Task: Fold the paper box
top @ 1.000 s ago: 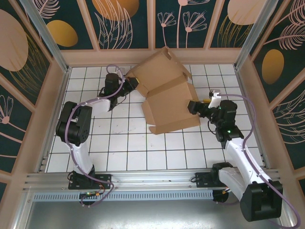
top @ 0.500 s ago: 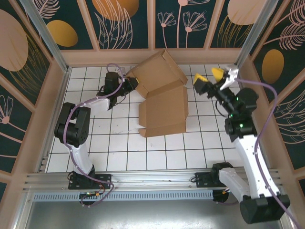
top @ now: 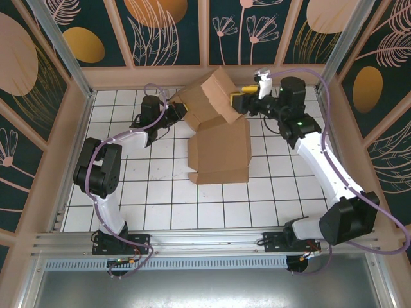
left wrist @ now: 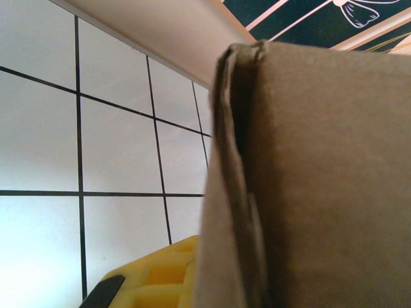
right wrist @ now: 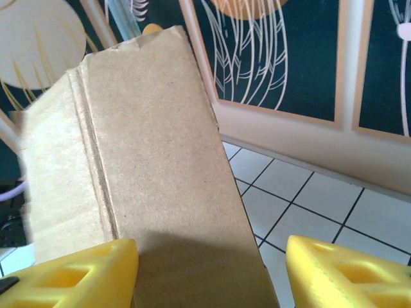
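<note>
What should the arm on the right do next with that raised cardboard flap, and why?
Probably close the right fingers on the raised flap of the paper box: they straddle it, one not yet touching, while the left fingers pinch the opposite edge.

On the left: elbow bent out to the side, forearm laid low toward the far wall, left gripper (top: 174,113) pinched tight on the left edge of the paper box (top: 209,96), one yellow finger (left wrist: 154,282) beneath the cardboard. On the right: stretched long from the base toward the far wall, wrist turned leftward, right gripper (top: 239,101) with yellow fingers (right wrist: 70,273) spread, straddling a box edge, not clamped.
</note>
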Action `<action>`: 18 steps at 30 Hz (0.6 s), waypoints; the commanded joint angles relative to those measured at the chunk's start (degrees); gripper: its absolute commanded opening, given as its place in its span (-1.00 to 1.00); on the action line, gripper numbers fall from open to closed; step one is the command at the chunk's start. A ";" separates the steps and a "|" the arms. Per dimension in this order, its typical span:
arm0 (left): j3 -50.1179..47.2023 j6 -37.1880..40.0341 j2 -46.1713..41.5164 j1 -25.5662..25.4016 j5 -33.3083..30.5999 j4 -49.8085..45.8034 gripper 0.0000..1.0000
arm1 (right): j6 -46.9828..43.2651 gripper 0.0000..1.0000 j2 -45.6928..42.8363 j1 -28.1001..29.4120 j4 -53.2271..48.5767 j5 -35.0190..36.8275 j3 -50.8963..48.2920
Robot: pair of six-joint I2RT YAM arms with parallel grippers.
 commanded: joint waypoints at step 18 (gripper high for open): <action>1.48 0.97 -2.67 0.31 1.60 -0.13 -1.00 | -14.71 0.28 6.47 7.67 -6.98 17.65 5.80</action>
